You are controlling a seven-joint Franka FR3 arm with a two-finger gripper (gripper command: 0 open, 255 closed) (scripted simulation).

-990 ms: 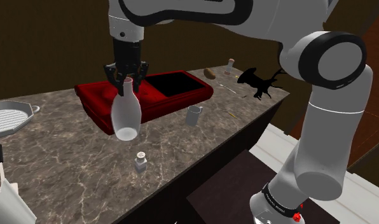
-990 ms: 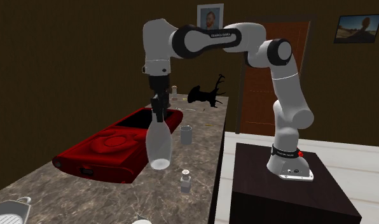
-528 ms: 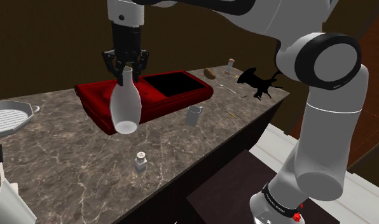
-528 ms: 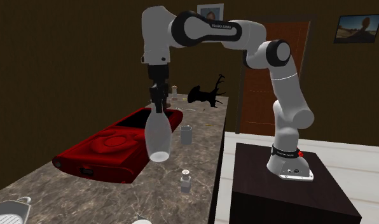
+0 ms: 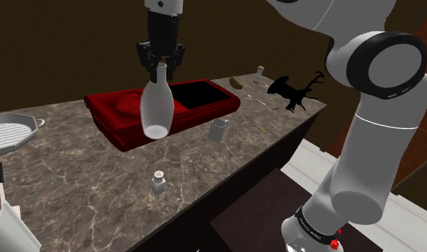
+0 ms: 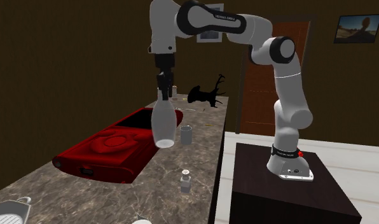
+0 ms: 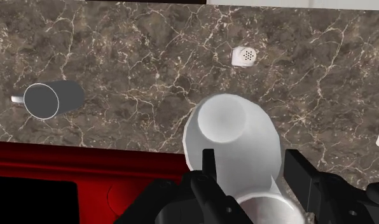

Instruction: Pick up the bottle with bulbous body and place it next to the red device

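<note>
A white bottle [image 5: 155, 109] with a bulbous body and thin neck hangs in the air, held by its neck. My black gripper [image 5: 160, 68] is shut on that neck, well above the marble counter [image 5: 76, 179]. In the second exterior view the bottle [image 6: 163, 126] hangs over the counter beside the red device [image 6: 109, 149]. The red device [image 5: 119, 114], a flat player with a black screen, lies on the counter behind the bottle. In the wrist view the bottle's neck [image 7: 229, 137] sits between my fingers [image 7: 207, 165], with the device's red edge [image 7: 86, 181] beside it.
A small grey cup [image 5: 218, 129] stands near the device's screen end. A little shaker [image 5: 159, 182] sits near the counter's front edge. A black antlered figure [image 5: 294, 91] and a small flask [image 5: 260, 75] stand at the far end. A grill pan [image 5: 11, 131] lies at the shoulder view's left.
The gripper has risen with the bottle and shifted toward the shoulder view's right, over the device's edge. The bottle stays clasped by the neck.
</note>
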